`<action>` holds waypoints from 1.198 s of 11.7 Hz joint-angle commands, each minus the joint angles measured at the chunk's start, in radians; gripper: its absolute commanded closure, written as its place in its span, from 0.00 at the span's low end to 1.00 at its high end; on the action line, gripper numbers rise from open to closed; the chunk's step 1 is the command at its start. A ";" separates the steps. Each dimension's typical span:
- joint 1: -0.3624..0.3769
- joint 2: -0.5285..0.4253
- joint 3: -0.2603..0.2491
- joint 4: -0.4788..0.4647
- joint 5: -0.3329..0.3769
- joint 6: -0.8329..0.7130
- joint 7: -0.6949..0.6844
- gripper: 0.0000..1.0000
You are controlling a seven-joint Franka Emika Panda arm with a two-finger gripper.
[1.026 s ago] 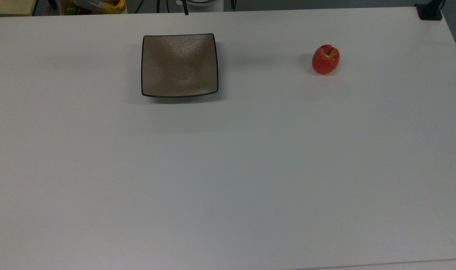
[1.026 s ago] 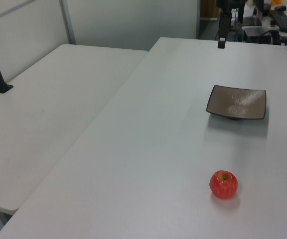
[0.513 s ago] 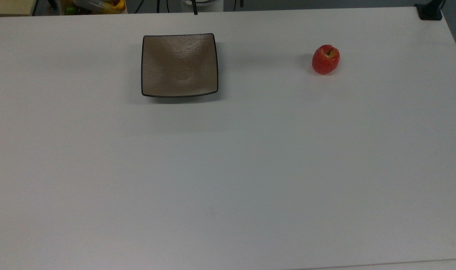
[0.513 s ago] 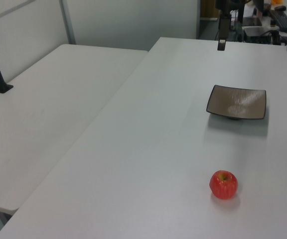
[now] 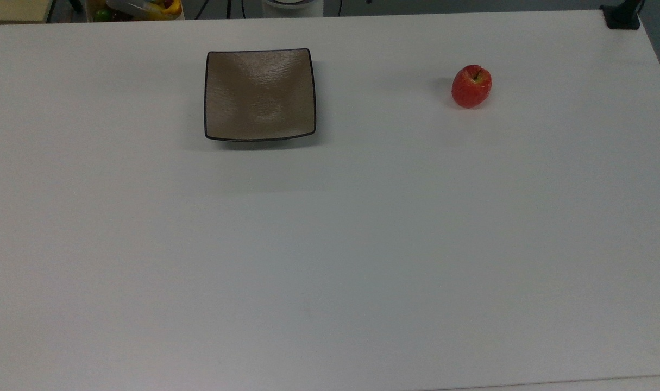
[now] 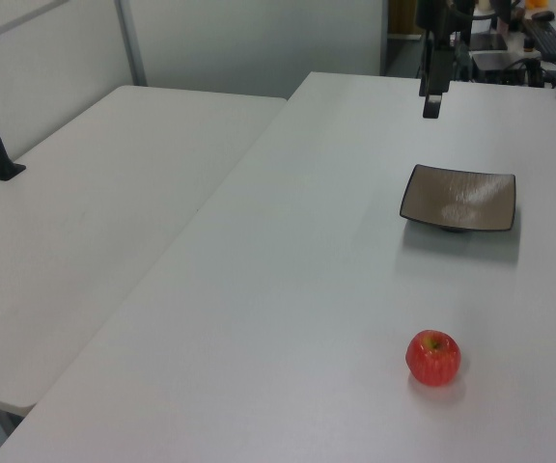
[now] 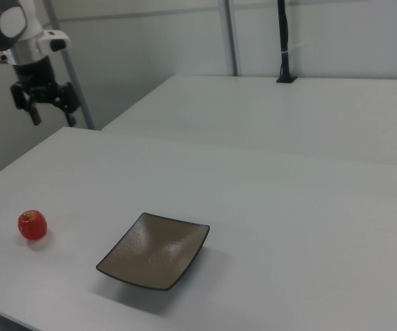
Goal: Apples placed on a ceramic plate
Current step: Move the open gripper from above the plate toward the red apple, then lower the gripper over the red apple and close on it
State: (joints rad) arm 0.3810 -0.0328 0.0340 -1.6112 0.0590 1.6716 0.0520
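The broad white table [image 5: 330, 244] lies bare from its centre toward 6 o'clock in the top view. Two low obstacles stand well apart: the square taupe-brown ceramic plate [image 5: 259, 95] at 11 o'clock and the small red apple [image 5: 471, 86] at 2 o'clock.

The arm above the gripper [image 7: 52, 109] is cut off at the right view's upper left corner; a container [image 5: 139, 8] at the top view's upper edge is cropped, contents unclear.
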 commanded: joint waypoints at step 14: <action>0.202 0.243 0.130 -0.225 -0.010 0.279 0.190 0.00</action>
State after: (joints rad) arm 0.5813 0.2005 0.1329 -1.7810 0.0585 1.8661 0.2240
